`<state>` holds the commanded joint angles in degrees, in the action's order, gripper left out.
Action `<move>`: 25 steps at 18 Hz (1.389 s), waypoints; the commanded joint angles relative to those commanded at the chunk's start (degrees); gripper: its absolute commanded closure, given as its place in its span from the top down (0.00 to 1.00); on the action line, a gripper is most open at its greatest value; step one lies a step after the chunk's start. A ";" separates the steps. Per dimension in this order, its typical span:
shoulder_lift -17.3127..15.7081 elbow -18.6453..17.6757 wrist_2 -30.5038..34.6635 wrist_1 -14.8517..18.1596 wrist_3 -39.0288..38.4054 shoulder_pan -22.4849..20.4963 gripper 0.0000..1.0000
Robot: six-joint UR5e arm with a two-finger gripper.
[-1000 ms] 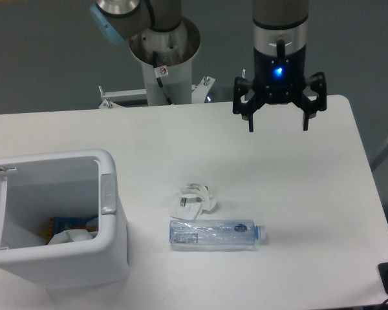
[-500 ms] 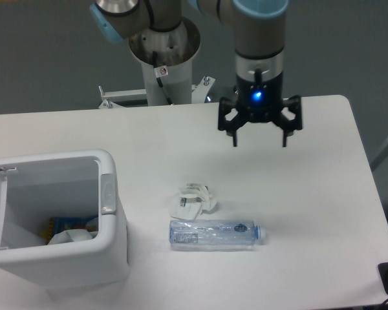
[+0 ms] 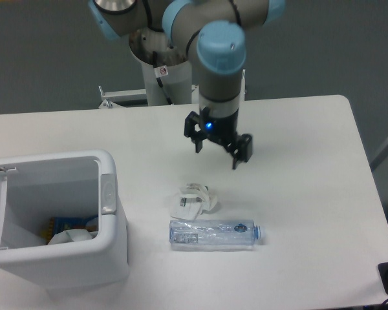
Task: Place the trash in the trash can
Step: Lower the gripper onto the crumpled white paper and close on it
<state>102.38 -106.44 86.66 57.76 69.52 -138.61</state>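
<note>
white paper wrapper [image 3: 194,200] and crushed plastic bottle [image 3: 213,233] lie on the bench [image 3: 310,168]; my hand [image 3: 217,150] hovers above them, fingers spread, empty.

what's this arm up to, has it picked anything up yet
Nothing picked up yet. The gripper is open and empty above the table, up and to the right of the crumpled paper wrapper. The crushed plastic bottle lies just in front of the wrapper. Both pieces of trash are on the table, to the right of the white trash can, whose lid is open and which already has some items inside.
</note>
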 joint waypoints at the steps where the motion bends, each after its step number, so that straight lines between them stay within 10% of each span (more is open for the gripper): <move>1: 1.40 -0.09 0.00 -1.67 0.01 0.79 1.00; 14: 8.97 -1.67 3.15 -4.85 2.12 4.57 0.99; 20: 9.68 -1.23 3.52 -6.17 -1.22 4.76 0.08; 25: 8.80 -0.70 3.52 -5.91 -2.28 4.76 0.00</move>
<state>111.18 -107.14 90.18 51.85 67.24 -133.86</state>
